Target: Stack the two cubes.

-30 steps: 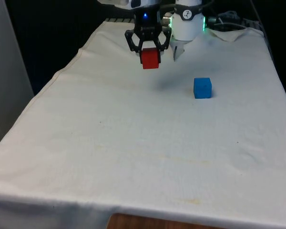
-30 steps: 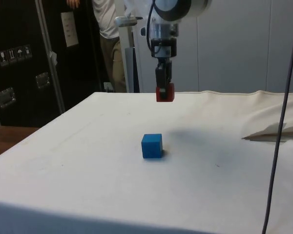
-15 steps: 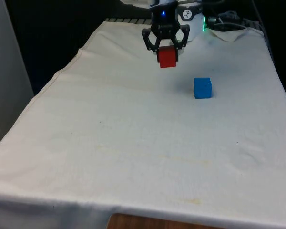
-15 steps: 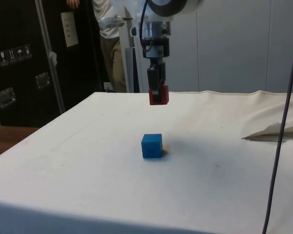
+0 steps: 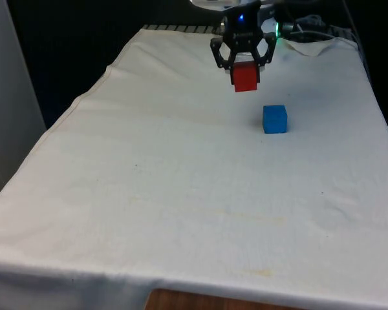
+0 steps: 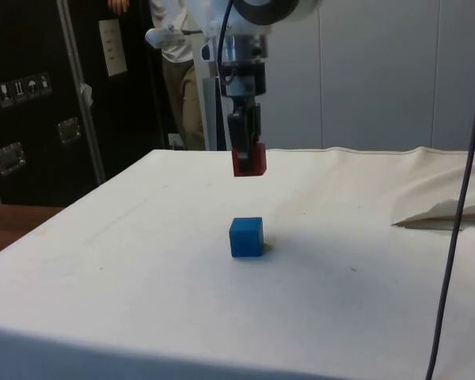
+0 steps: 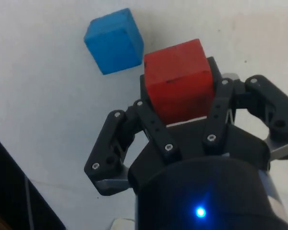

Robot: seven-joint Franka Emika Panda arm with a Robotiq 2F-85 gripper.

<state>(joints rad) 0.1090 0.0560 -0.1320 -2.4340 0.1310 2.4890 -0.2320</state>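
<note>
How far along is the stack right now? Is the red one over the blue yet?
Done: the small red cube is picked up, clamped in the black two-finger gripper and held clear above the white tablecloth. In hand: it is not yet over the small blue cube, which sits towards the front view's right of it. Left: line up above the blue cube, lower, release.

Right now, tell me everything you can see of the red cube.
The red cube is a plain, matte block with sharp edges, held level between the fingers of the gripper. It hangs in the air above the white cloth, touching nothing else, short of the blue cube, which sits on the cloth towards the front view's right.
</note>
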